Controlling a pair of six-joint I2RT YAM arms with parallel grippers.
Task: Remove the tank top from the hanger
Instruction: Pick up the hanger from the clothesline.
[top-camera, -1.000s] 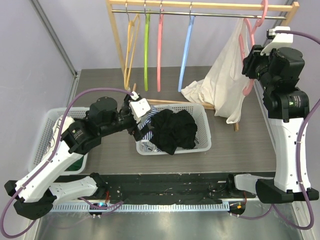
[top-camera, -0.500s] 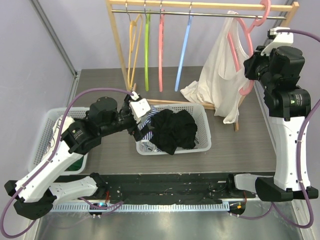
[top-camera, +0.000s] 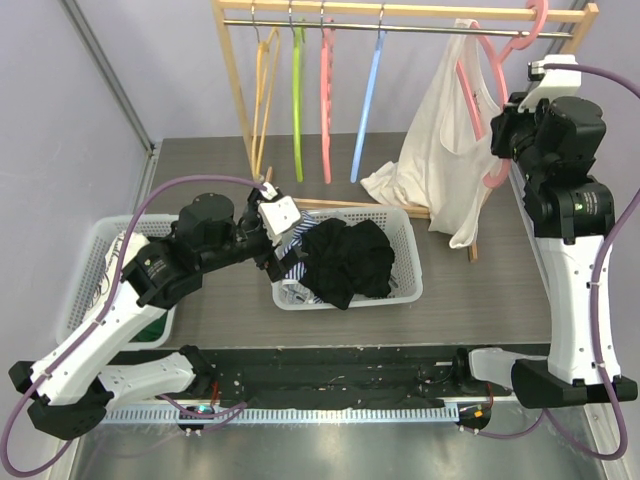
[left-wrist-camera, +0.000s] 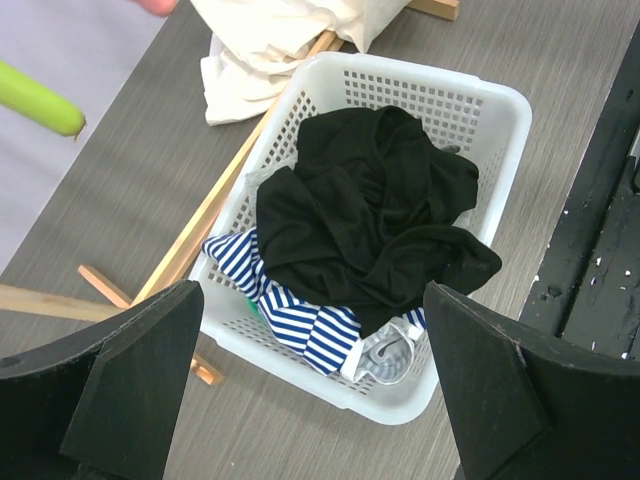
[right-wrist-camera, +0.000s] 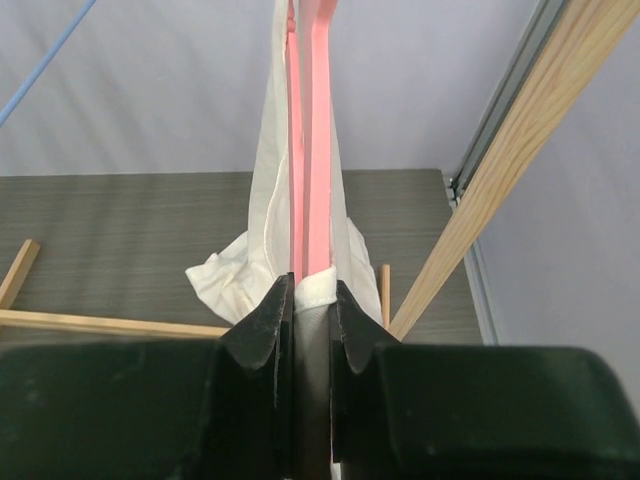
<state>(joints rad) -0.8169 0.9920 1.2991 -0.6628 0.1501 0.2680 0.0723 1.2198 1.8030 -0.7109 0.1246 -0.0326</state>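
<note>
Right gripper (right-wrist-camera: 308, 292): I read it as clamped on the lower end of the pink hanger (right-wrist-camera: 312, 150), with a fold of white cloth pinched in beside the plastic.

Tank top (top-camera: 440, 150): white, hanging from that hanger at the right end of the wooden rack (top-camera: 400, 9), over the far right corner of the tabletop (top-camera: 480, 290). One strap is up near the rail. The hem lies bunched on the tabletop against the rack's foot bar, just behind the white basket (top-camera: 408, 228).

Left gripper (left-wrist-camera: 310, 300): spread wide, holding nothing, hovering above that basket near the middle of the tabletop.

In the basket I see a black garment (left-wrist-camera: 370, 220) piled on a blue-and-white striped garment (left-wrist-camera: 285, 310).

Four bare hangers (top-camera: 295, 90) hang further left on the rail: orange, green, pink, blue.

A second basket (top-camera: 100, 250) sits at the left edge, partly under the left arm.
</note>
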